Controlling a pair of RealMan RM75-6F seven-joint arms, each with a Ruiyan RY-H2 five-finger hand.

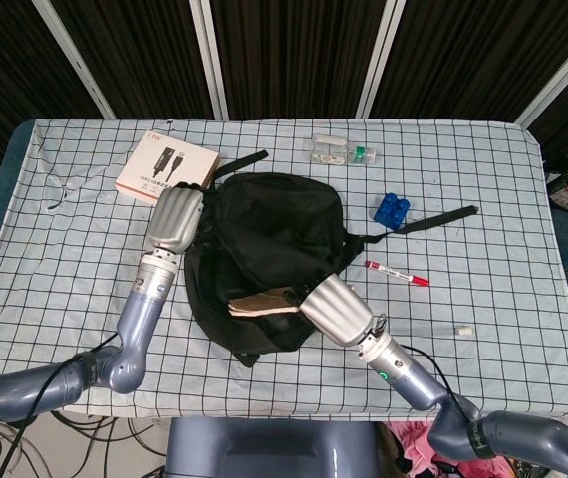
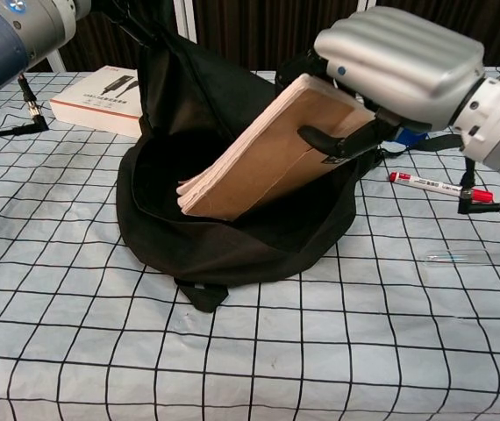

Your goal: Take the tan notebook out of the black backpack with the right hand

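Observation:
The black backpack [image 1: 264, 244] [image 2: 232, 237] lies open on the checked cloth near the table's front. My right hand [image 1: 336, 311] [image 2: 399, 66] grips the top end of the tan notebook [image 1: 259, 301] [image 2: 272, 153]. The notebook is tilted steeply, most of it above the bag's opening, its lower corner still over the inside. My left hand [image 1: 176, 221] [image 2: 22, 26] holds the backpack's upper rim up at the left, keeping the mouth open.
A white box [image 1: 164, 167] [image 2: 101, 101] lies at the back left, a clear bottle [image 1: 342, 151] at the back. Blue bricks [image 1: 392, 210], a red-capped marker [image 1: 397, 274] [image 2: 439, 186] and a clear tube [image 2: 474, 257] lie right of the bag. A bag strap [image 1: 433, 221] runs to the right.

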